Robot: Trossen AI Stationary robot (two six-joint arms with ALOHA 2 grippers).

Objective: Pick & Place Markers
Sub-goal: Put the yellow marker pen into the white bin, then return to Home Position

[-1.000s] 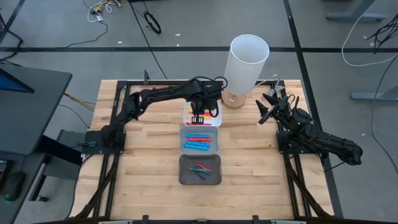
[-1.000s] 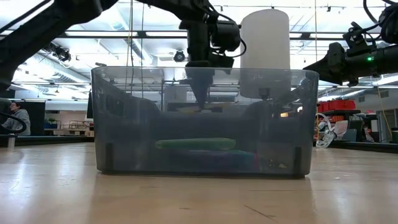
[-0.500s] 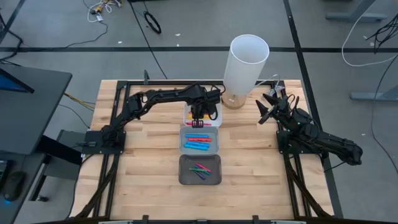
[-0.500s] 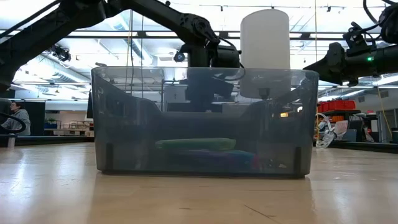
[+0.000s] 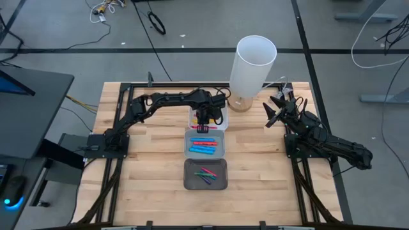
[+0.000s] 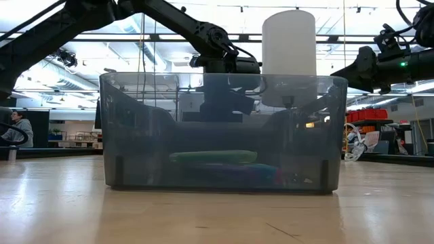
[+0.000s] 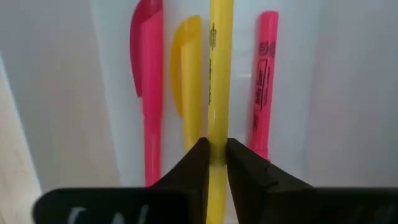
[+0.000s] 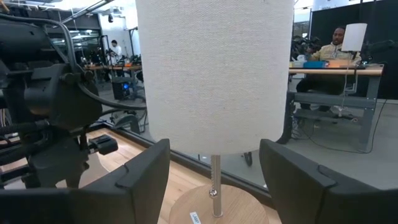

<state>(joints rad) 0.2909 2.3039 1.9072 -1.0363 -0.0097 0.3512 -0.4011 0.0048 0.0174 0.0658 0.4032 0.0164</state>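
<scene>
My left gripper [image 7: 215,163] is down in the white tray [image 5: 220,121], its jaws pinched narrow on a yellow marker [image 7: 219,93] that lies flat there between another yellow marker [image 7: 188,81] and a pink marker [image 7: 263,87]; a second pink marker [image 7: 147,87] lies on the far side. More markers sit in the grey tray [image 5: 206,145] and the dark tray [image 5: 206,175]. My right gripper [image 5: 276,110] waits beside the lamp [image 5: 254,67], jaws wide and empty.
</scene>
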